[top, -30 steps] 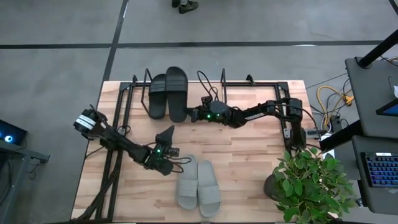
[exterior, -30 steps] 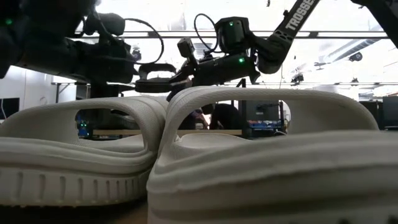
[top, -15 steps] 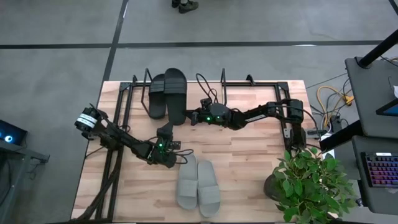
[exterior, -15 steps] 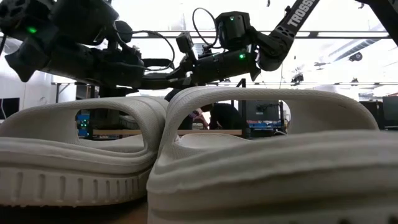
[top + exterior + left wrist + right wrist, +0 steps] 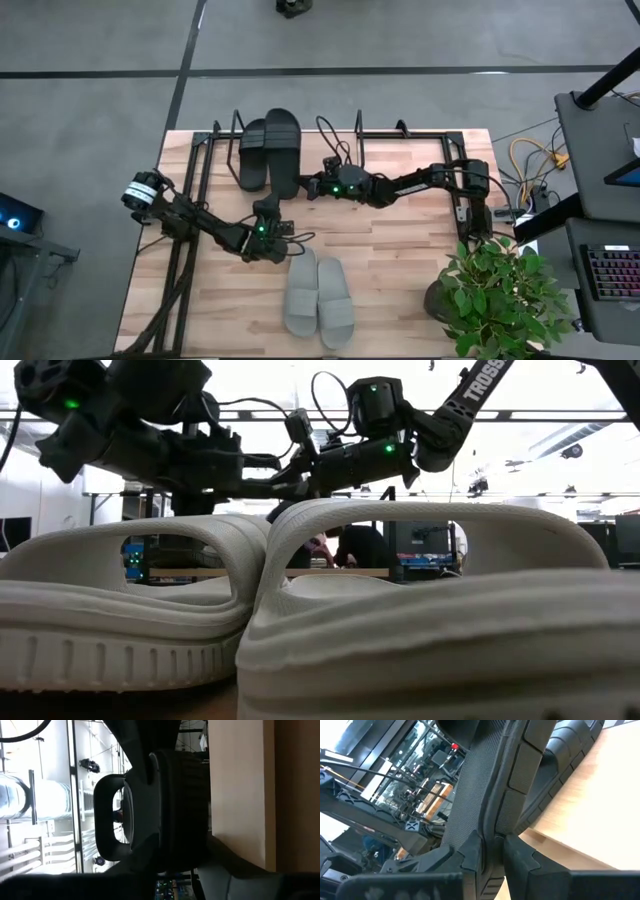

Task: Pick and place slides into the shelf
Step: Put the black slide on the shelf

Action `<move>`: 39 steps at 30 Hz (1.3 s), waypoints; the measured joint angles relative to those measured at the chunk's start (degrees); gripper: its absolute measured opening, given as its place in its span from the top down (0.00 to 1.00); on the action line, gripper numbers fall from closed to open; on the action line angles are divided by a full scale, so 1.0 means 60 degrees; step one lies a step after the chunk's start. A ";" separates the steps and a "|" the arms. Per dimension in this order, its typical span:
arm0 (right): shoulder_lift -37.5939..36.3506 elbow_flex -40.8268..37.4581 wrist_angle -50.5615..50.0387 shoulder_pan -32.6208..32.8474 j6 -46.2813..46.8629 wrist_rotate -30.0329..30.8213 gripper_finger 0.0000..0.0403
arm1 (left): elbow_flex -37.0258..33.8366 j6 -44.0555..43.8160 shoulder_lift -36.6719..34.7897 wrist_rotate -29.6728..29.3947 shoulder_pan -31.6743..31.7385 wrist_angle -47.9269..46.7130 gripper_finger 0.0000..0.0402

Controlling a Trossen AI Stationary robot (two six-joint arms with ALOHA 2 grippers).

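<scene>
left tool (image 5: pixel 270 207) | moved from beside grey slides (image 5: pixel 318 298) toward black slide (image 5: pixel 285 152) (heel end)

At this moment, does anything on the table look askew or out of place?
Mostly tidy. The black slides lie side by side on the shelf, one still pinched at its edge by the right gripper. The grey slides lie parallel on the table. The left gripper sits close beside the black pair.
</scene>
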 joint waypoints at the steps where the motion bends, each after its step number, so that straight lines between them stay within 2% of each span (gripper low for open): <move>1: 0.0000 0.0000 0.0002 0.0010 -0.0045 -0.0036 0.89 | 0.0015 0.0016 0.0000 0.0000 0.0000 -0.0015 0.81; 3: -0.0004 0.0000 -0.0004 0.0050 -0.0137 -0.0038 0.89 | 0.0044 0.0065 0.0004 -0.0006 0.0000 -0.0036 0.86; 18: 0.0000 0.0000 -0.0049 0.0075 -0.0582 -0.0109 0.89 | 0.0046 0.0062 -0.0005 0.0031 0.0007 0.0013 0.86; 25: -0.0120 0.0000 -0.0283 0.0038 -0.0737 -0.0181 0.68 | 0.0046 0.0029 -0.0044 0.0115 0.0015 0.0051 0.86; 28: -0.0124 -0.0004 -0.0315 -0.0009 -0.0728 -0.0010 0.63 | 0.0046 0.0014 -0.0044 0.0151 0.0020 0.0074 0.86; 39: -0.0131 -0.0004 -0.0474 -0.0008 -0.0754 0.0444 0.65 | 0.0046 0.0049 -0.0080 0.0193 0.0149 0.0040 0.87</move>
